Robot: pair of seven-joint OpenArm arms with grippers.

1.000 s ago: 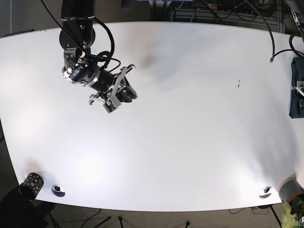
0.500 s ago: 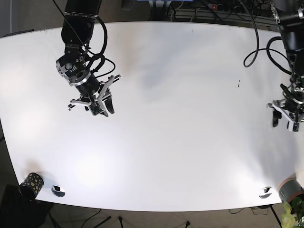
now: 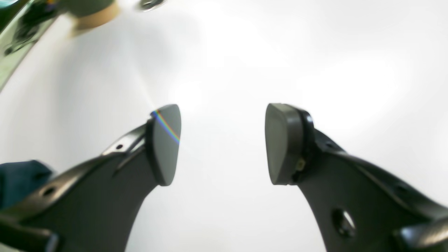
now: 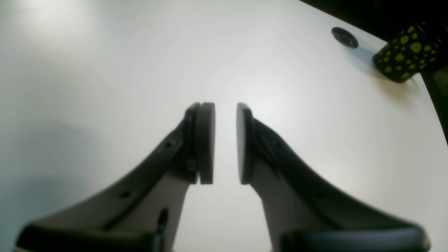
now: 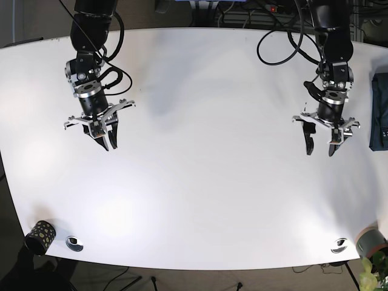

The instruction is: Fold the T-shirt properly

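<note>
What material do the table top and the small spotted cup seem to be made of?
The table top looks like a smooth white laminate or painted board with a semi-gloss finish: soft lamp glare shows on it. The spotted cup is black with yellow spots; its surface looks matte, perhaps ceramic or plastic, but the blur leaves this open.

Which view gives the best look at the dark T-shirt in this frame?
The base view: the T-shirt shows as a dark teal bundle at the table's far right edge, partly cut off. The left wrist view catches only a blurred blue scrap behind one finger. The right wrist view shows none of it.
</note>
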